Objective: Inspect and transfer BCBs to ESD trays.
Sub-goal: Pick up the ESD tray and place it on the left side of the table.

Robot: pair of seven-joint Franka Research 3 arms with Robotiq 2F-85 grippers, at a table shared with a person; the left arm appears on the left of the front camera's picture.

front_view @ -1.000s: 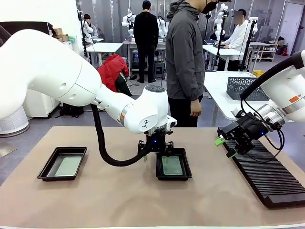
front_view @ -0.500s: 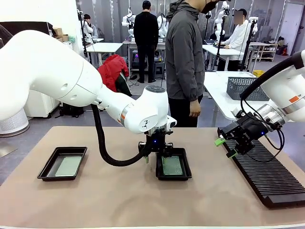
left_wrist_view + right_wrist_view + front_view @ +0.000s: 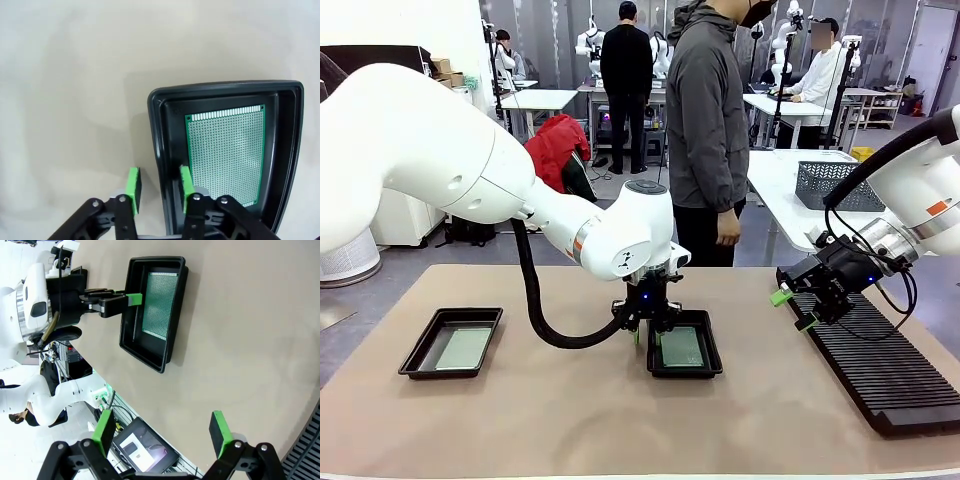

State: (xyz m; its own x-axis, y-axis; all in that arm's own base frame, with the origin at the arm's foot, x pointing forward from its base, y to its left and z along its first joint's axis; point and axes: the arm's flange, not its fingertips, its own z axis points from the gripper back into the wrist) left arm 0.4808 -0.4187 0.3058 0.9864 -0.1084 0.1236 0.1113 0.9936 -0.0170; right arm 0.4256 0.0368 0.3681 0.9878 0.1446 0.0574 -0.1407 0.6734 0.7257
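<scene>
Straddling the left wall of the centre ESD tray [image 3: 161,150], the left end effector [image 3: 159,189] is seen part-closed on that wall, so it should be clamped squarely and moved level, keeping the BCB [image 3: 225,152] flat on the tray floor.

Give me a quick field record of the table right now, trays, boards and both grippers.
Left gripper: jaws straddling the middle tray's rim, one finger inside, one outside
Middle ESD tray: holds a green perforated board
Left ESD tray: holds a pale board
Right gripper: open, above the black slotted rack
Person: standing at far side
</scene>
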